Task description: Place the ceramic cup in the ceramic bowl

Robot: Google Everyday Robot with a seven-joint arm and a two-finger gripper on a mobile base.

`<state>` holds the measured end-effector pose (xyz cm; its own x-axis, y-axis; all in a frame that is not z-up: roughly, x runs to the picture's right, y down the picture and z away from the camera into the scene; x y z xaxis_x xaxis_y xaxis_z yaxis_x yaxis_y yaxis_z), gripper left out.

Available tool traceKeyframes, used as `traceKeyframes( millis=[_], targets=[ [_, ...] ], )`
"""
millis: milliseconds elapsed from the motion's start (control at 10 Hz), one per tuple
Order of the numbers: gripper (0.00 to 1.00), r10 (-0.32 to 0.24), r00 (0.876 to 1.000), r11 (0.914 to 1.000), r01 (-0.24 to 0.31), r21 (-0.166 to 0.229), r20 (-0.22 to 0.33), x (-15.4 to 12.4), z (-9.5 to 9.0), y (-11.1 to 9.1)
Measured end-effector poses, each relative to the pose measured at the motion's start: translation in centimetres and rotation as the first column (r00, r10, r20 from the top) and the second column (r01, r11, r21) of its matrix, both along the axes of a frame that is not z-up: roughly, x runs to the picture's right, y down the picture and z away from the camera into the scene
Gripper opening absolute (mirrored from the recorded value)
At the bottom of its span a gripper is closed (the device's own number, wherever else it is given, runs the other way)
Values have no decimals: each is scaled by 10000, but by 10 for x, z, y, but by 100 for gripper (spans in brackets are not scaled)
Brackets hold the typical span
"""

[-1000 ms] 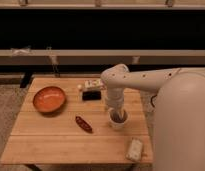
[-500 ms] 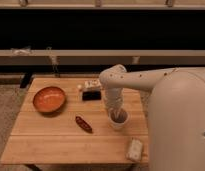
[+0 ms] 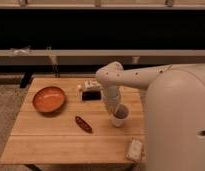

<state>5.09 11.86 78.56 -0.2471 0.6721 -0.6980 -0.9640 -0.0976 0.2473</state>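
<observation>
The white ceramic cup (image 3: 119,116) stands upright on the right part of the wooden table (image 3: 56,140). The orange-red ceramic bowl (image 3: 48,99) sits at the table's left, well apart from the cup. My gripper (image 3: 116,109) hangs down from the white arm right at the cup's rim, reaching into or around it.
A small dark red oblong item (image 3: 83,124) lies between bowl and cup. A black box (image 3: 91,95) and a small pale item (image 3: 88,85) sit behind the arm. A flat pale packet (image 3: 134,149) lies at the front right edge. A dark shelf runs behind the table.
The arm has shifted slightly left over the cup; the cup has shifted slightly toward the back right on the table.
</observation>
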Motion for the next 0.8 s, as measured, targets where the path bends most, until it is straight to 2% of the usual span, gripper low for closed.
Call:
traceKeyframes(
  millis=[300,500,800],
  targets=[
    [0,-798,9959,9961,781,409,417,-29,-8,-29],
    [0,-1520,9828,9871,1457,658,1045,-66,-7,-47],
    [0,-2770,9329,9595,2560,1173,2302,-124,0,-73]
  ],
)
